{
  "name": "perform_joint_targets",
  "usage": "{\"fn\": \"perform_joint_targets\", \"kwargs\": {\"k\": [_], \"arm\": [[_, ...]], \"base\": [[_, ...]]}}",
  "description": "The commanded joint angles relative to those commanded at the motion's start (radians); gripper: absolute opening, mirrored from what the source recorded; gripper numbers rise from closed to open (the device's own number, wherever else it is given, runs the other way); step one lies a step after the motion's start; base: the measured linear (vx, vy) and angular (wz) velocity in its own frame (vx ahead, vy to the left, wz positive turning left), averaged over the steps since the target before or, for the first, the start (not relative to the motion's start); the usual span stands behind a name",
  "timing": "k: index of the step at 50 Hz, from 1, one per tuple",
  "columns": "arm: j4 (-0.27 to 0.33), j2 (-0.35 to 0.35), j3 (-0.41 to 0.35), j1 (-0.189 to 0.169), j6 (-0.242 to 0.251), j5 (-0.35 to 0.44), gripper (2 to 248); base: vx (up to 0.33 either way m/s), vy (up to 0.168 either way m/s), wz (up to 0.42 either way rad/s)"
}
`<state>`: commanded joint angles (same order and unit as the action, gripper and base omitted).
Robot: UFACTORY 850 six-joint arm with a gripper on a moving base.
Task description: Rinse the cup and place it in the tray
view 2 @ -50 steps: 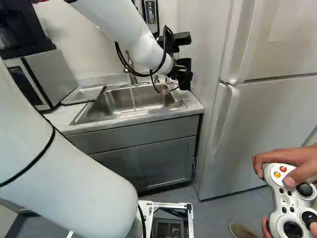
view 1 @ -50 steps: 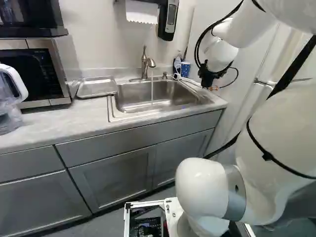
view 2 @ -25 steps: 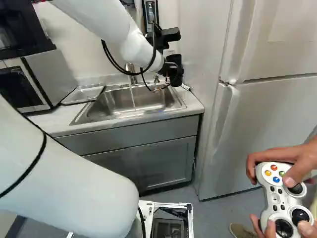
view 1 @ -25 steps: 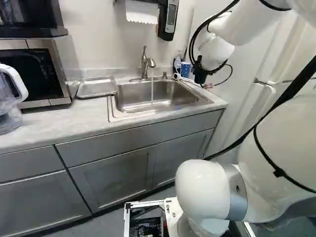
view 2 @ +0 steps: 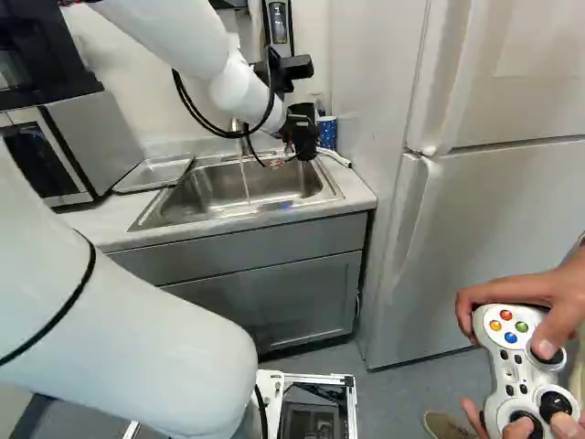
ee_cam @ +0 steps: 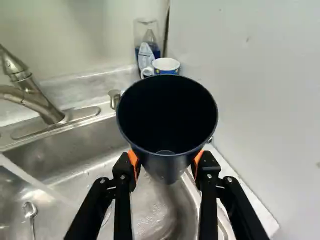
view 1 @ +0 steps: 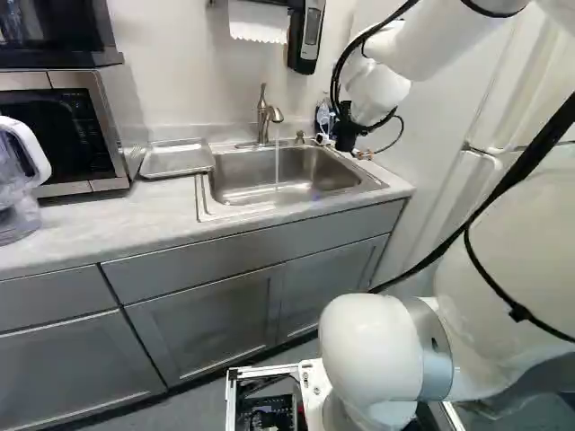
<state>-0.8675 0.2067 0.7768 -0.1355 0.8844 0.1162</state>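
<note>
My gripper [view 2: 300, 139] hangs over the right end of the sink. In the wrist view the gripper [ee_cam: 166, 162] has its orange pads against two sides of a dark cup [ee_cam: 166, 112], whose open mouth faces the camera. From the faucet [view 1: 264, 117] a thin stream of water [view 1: 277, 166] runs into the sink [view 1: 213, 189]; the cup is to the right of it, apart from the stream. The metal tray [view 1: 177, 160] lies on the counter at the sink's left.
Behind the sink's right corner stand a blue-patterned mug [ee_cam: 166, 66] and a bottle [ee_cam: 148, 42]. A microwave [view 1: 67, 130] and a clear pitcher [view 1: 18, 193] are left of the tray. The refrigerator [view 2: 484, 219] stands right of the counter. A spoon [ee_cam: 30, 212] lies in the sink.
The arm has swung left toward the faucet, carrying the cup over the sink's right end. In the right base view the blue mug has come into sight beside the gripper. The base has stayed still.
</note>
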Motion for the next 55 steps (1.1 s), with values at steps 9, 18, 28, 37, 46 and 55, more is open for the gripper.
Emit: {"fn": "perform_joint_targets", "kwargs": {"k": [9,18,28,37,46,55], "arm": [[0.016,-0.002,0.002,0.022,0.0,-0.047,121],[0.031,0.003,-0.003,0.033,0.0,-0.095,121],[0.049,0.005,-0.005,0.046,0.0,-0.142,121],[0.051,0.0,-0.008,0.06,0.0,-0.145,121],[0.051,-0.015,-0.014,0.075,0.0,-0.145,121],[0.051,-0.033,-0.018,0.09,0.0,-0.145,121]], "base": [[0.0,0.0,0.0],[0.0,0.0,0.0],[0.0,0.0,0.0],[0.0,0.0,0.0],[0.0,0.0,0.0],[0.0,0.0,0.0]]}}
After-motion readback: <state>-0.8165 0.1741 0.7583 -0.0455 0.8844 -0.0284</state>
